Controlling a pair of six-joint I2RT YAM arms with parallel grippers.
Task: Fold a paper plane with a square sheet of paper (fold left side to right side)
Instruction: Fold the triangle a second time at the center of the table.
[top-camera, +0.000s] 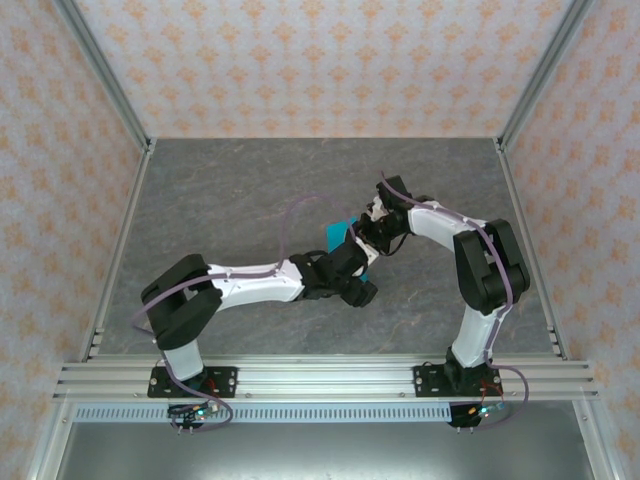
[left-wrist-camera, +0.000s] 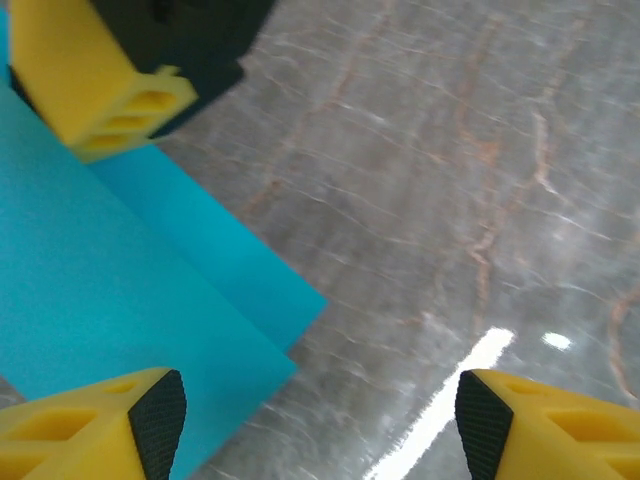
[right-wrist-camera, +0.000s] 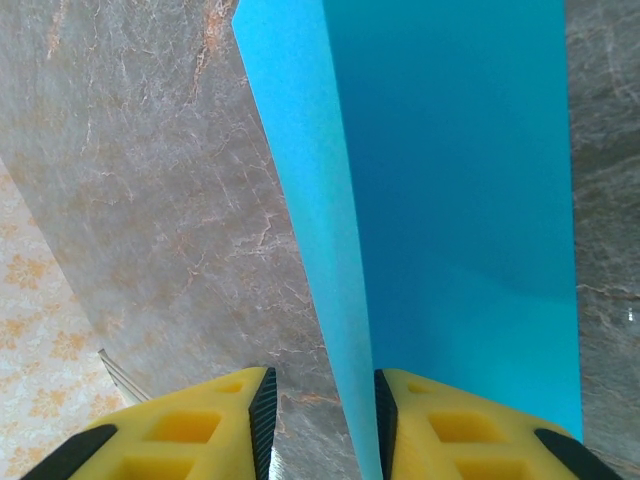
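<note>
Folding sheet L-to-R: right gripper part-open astride raised flap edge, unclamped; left gripper wide open, empty. Next, probably: lay flap flat, press crease.

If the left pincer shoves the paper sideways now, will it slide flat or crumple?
Probably floppy: the paper is thin, and its lifted flap rises between the right pincer's fingers, so a shove would likely buckle it. Likely slippery too: the table looks smooth and glossy, so the flat part may skate. It should weigh almost nothing.
</note>
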